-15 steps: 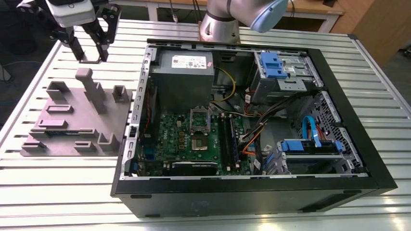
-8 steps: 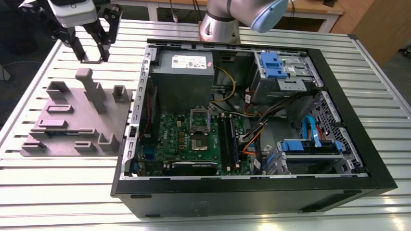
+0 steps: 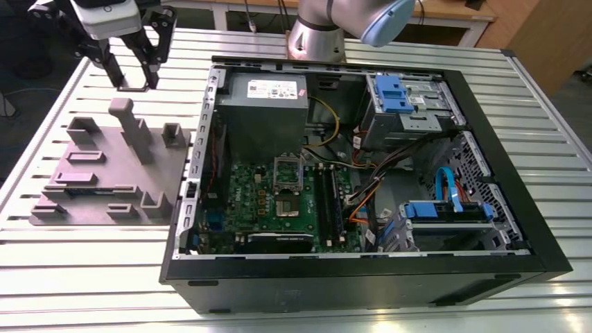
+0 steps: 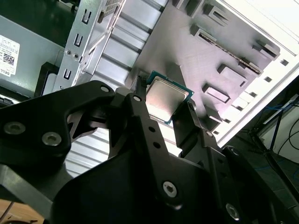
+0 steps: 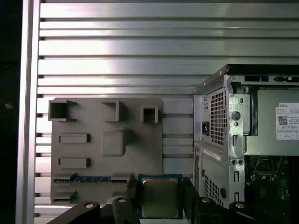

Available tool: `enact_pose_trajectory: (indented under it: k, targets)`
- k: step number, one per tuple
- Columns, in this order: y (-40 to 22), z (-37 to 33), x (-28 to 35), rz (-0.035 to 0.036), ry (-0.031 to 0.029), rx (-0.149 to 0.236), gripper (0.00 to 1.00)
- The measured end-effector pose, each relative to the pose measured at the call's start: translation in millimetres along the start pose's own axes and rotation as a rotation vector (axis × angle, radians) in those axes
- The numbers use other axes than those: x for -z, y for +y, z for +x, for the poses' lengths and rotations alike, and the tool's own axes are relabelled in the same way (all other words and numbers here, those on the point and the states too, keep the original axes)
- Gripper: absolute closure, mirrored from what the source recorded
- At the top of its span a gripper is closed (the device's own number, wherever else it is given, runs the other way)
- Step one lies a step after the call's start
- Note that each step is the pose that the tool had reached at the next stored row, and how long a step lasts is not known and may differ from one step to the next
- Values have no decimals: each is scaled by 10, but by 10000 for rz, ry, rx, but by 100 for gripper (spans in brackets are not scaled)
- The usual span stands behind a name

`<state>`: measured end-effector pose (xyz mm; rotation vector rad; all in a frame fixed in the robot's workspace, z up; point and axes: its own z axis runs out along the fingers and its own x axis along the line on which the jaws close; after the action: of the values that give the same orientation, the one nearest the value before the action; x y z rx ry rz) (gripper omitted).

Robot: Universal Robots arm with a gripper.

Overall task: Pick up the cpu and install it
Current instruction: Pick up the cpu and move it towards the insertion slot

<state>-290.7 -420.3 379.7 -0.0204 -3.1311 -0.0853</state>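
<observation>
Silvery cpu (image 5: 160,198) sat pinched in the hand (image 3: 135,84), up over the surface (image 3: 65,277) near the grey tray (image 3: 104,164), not in the case (image 3: 370,281) yet. Pick-up looked done; install into the board (image 3: 277,205) was left. White label (image 3: 276,88) w/ print was on the grey box (image 3: 262,121).

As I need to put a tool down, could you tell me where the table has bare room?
The table is bare along its near edge, before the grey fixture plate and beside the computer case; another bare strip runs past the case at the exterior view's right. It is crowded inside the case and where the claw holds the cpu.
</observation>
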Motion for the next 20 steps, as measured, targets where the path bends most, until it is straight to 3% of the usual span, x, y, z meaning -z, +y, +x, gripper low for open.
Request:
enact_pose_trajectory:
  k: [20]
  targets:
    - [2,-132,1,-1,0,1,53]
